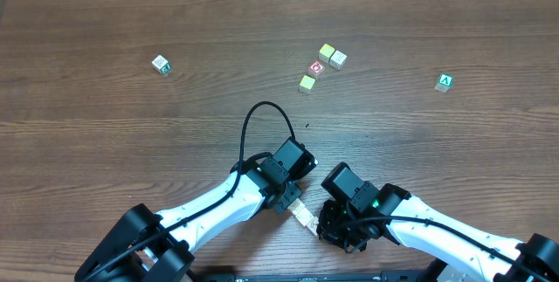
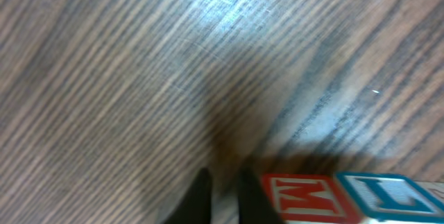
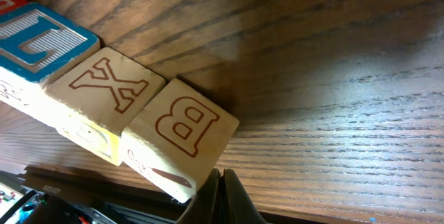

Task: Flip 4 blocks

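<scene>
Worktop [image 1: 175,20] of wood grain, two claws meeting near its front edge.
Left claw [image 2: 220,197] and right claw [image 3: 220,191] are both pressed together; the row of letter blocks [image 1: 302,215] lies between them, its B block [image 3: 182,137] just beside the right claw.

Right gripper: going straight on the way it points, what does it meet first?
Likely the block lettered B, whose near edge sits right at the right gripper tips. Depth is unclear, so it might only brush that edge.

Soft glare, blurry left wrist view
</scene>
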Available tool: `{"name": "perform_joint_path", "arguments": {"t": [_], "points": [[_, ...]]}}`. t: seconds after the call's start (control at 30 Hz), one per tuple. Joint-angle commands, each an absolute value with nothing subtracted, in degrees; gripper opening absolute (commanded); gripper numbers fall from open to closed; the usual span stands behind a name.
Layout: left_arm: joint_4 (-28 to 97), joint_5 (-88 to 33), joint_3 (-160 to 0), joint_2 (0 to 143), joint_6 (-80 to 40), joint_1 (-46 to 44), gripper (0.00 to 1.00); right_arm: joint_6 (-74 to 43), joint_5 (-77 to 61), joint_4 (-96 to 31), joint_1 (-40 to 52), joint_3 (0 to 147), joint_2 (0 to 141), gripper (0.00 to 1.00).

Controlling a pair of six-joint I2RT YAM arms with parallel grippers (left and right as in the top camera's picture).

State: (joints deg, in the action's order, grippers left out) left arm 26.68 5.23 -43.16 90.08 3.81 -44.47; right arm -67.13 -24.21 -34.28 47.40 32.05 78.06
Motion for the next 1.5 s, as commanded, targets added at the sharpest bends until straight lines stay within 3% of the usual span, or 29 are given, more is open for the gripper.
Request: {"name": "perform_joint_path", "arguments": {"t": [0.0, 0.27, 0.3, 0.37, 0.77, 1.47], "points": [[26.04, 3.18, -43.00, 90.65, 5.65, -44.53, 0.16, -67.57, -24.14, -33.06, 47.64, 31.81, 78.26, 0.04], [25.41, 3.84, -43.00, 90.65, 6.26, -44.53, 0.20, -67.57, -24.16, -32.97, 47.64, 31.81, 78.26, 0.04], [25.41, 3.84, -43.00, 90.65, 6.26, -44.53, 0.18, -67.57, -24.16, -32.91, 47.64, 31.81, 78.26, 0.04], [25.43, 4.08, -43.00, 90.65, 6.26, -44.53, 0.04, -67.57, -24.21, -32.71, 47.64, 31.81, 78.26, 0.04], [25.43, 9.04, -43.00, 90.65, 5.91, -43.00, 0.04, -67.55, -24.56, -31.73, 47.64, 31.81, 78.26, 0.04], [25.04, 4.34, -43.00, 90.65, 6.72, -39.59, 0.04, -70.00, -24.08, -29.56, 51.05, 31.81, 78.26, 0.04]]}}
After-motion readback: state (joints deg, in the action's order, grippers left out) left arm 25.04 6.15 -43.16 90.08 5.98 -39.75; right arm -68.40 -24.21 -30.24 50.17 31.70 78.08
